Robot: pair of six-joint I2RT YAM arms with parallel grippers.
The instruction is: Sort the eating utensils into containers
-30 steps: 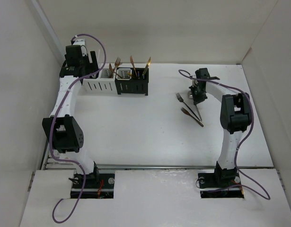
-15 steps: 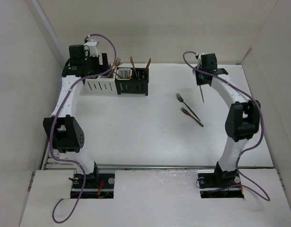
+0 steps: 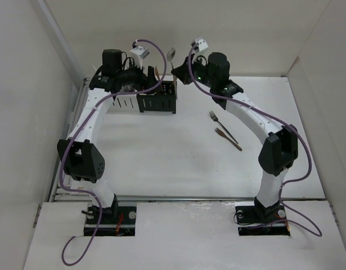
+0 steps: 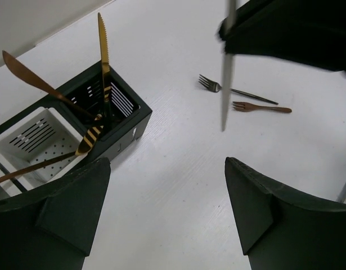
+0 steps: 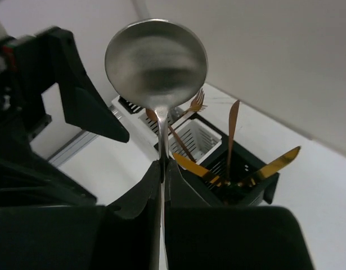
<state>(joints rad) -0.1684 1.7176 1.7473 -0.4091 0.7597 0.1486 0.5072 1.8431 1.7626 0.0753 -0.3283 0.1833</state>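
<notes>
My right gripper [image 5: 163, 166] is shut on the thin handle of a silver spoon [image 5: 156, 59], bowl upward. In the top view this gripper [image 3: 180, 72] hangs just right of the black container [image 3: 157, 103]. The spoon's handle [image 4: 226, 73] dangles in the left wrist view. My left gripper [image 4: 167, 166] is open and holds nothing, above the table beside the black container [image 4: 125, 115] and white container [image 4: 37, 140]. Gold knives [image 4: 103, 50] and a copper utensil [image 4: 26, 73] stand in the black one. A silver fork [image 3: 214, 117] and a copper fork [image 3: 228, 138] lie on the table.
The white container [image 3: 123, 103] is partly hidden under the left arm [image 3: 94, 112]. White walls close in the table at the back and both sides. Purple cables [image 3: 240, 107] loop along both arms. The two grippers are close together above the containers.
The right gripper closed on the spoon at the table's right, lifted it and swung left to the containers. The left gripper shifted right, over the containers.
</notes>
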